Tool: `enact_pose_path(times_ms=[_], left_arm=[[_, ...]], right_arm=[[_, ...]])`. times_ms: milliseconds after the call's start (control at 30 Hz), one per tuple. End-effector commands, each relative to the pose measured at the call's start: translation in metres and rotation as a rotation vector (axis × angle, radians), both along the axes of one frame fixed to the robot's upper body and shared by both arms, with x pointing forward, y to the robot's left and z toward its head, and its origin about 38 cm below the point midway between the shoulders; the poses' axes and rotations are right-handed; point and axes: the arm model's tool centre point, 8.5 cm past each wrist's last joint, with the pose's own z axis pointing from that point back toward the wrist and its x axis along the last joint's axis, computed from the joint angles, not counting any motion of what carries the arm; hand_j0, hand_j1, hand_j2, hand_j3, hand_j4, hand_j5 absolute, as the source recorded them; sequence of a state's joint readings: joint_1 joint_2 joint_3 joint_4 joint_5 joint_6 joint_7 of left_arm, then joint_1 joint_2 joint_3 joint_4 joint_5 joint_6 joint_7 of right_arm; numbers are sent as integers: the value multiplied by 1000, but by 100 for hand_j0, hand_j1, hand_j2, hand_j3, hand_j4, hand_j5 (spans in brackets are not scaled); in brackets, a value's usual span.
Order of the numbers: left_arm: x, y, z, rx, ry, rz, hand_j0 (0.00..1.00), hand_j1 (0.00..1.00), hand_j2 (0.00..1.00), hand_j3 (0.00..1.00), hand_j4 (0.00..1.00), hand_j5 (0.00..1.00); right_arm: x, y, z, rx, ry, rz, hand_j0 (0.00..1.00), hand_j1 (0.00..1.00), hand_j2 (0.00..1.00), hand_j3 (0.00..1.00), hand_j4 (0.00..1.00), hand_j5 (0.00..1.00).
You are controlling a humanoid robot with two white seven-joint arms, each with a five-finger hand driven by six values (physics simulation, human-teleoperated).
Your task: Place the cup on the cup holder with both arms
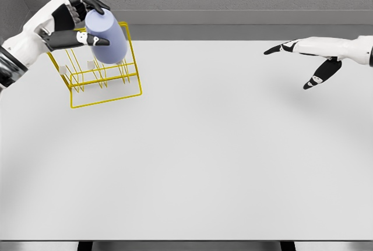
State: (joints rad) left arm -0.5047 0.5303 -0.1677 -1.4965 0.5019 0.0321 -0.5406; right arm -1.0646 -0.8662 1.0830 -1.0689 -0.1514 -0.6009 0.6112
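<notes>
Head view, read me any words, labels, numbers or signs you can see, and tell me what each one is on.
None: no text shows on the lavender plastic cup, the yellow wire cup holder, the white table, the left hand or the right hand.

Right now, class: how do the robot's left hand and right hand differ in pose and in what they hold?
The left hand has its fingers curled around the lavender cup, above the yellow wire cup holder; the right hand holds nothing, fingers spread. Left is at the table's far left, right at its far right. Both are white with black fingers.
</notes>
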Motion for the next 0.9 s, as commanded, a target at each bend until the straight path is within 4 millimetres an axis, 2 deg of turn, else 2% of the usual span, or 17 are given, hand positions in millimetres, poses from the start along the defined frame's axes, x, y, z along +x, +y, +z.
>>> enact_pose_path(times_ms=[0,767,800,833,867], left_arm=[[0,1,0,-3,2,-1,39,39,39,39,39,39],[0,-1,-15,-7,36,4,39,39,39,39,39,39],[0,-1,-14,-9,37,3,41,41,41,41,41,41],[0,0,-15,-7,41,3,55,55,55,55,55,55],[0,0,-16,-6,52,5,65,65,65,65,65,65]], right_arm=[[1,1,1,9,0,-1,100,100,100,100,100,100],[1,6,-1,12,2,8,100,100,100,100,100,100],[1,6,-1,12,2,8,100,100,100,100,100,100],[1,6,-1,12,2,8,100,100,100,100,100,100],[1,6,-1,12,2,8,100,100,100,100,100,100]])
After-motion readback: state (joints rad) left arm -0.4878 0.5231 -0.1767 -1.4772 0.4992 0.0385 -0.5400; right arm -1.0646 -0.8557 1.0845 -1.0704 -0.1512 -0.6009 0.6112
